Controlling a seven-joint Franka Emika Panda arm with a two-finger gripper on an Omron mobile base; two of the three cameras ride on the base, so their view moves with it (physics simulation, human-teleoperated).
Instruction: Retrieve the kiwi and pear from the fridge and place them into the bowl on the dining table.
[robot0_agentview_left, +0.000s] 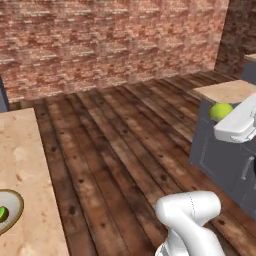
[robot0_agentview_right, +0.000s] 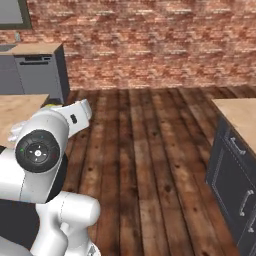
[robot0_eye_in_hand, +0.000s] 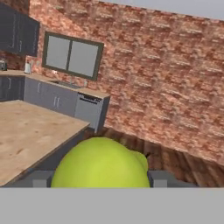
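My gripper is shut on the pear, a bright yellow-green ball that bulges between the two fingertips in the hand view. From the left base view the pear shows at the right, held in the air beside the white hand. The dining table with its light wood top lies at the left, and the tan-rimmed bowl sits on it at the frame's edge. A small green thing rests in the bowl; I cannot tell whether it is the kiwi. The fridge is out of view.
A counter with grey handled drawers stands at the right, also seen as the dark cabinet. Bare plank floor runs between it and the table. A brick wall closes the back, with grey wall cabinets at its left.
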